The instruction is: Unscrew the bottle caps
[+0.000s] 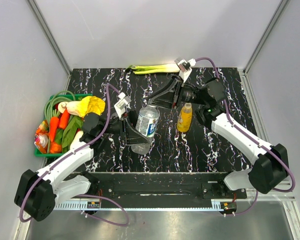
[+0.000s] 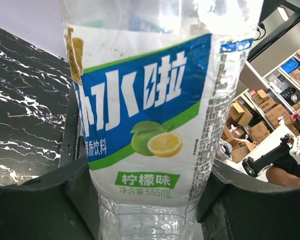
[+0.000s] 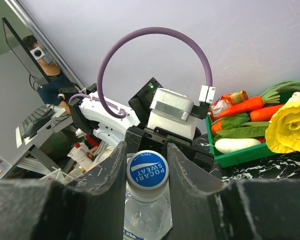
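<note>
My left gripper (image 1: 133, 129) is shut on the body of a clear bottle with a blue-green label (image 1: 147, 125), held tilted above the table. In the left wrist view the label (image 2: 150, 110) fills the frame and the gripper (image 2: 147, 200) clamps the bottle from both sides. My right gripper (image 1: 159, 102) is shut on this bottle's white-blue cap (image 3: 147, 170), with a finger (image 3: 110, 170) pressed on each side. A yellow-orange juice bottle (image 1: 184, 118) stands upright just to the right, with its cap (image 1: 188, 105) on. The red-labelled bottle and the red cap are out of view.
A green basket (image 1: 40, 152) of carrots, greens and other vegetables stands at the table's left edge; it also shows in the right wrist view (image 3: 240, 155). Green onions (image 1: 152, 68) lie along the far edge. Grey walls close in the back and sides.
</note>
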Tool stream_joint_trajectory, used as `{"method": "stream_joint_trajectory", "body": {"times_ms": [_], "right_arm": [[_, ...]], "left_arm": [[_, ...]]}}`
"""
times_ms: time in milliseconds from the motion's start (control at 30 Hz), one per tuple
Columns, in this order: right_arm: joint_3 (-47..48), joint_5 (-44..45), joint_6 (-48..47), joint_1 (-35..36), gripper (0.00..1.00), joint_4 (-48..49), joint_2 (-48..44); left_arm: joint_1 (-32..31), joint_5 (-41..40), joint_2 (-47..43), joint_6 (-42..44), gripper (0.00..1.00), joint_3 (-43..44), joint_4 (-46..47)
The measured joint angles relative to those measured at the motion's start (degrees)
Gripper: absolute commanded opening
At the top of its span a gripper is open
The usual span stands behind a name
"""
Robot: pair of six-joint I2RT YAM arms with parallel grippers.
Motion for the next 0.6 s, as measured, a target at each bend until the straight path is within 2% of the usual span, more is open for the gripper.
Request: {"method": "stream_joint_trajectory", "body": {"times_ms": [33,100,167,333,400,600], "right_arm": [[0.0,0.1,0.0,0.0,0.13,0.0,0.0],[-0.3,0.4,0.1,0.0,0.43,0.0,0.0],[-0.9,0.8,0.1,-0.1,0.63,0.0,-0.2],[-2.3,1.8,-1.0,-0.7,0.94,-1.6,-0.4],[-2.4,2.5,-1.4,-1.1,1.0,-2.0,-0.4],[-2.8,4.8,-1.6,-2.3,1.0,-3.9,-0.5]], "left_arm": [[0.0,0.0,0.0,0.0,0.22,0.0,0.0],[0.0,0.0,0.0,0.7,0.22,0.0,-0.9],[0.0,-0.3,-0.5,3.2,0.22,0.3,-4.3],[0.2,-3.0,-3.5,13.9,0.22,3.9,-18.2],[0.2,-4.5,-4.6,18.8,0.22,6.0,-24.6],[-0.6,-11.3,-5.6,30.8,0.18,9.9,-41.5]]}}
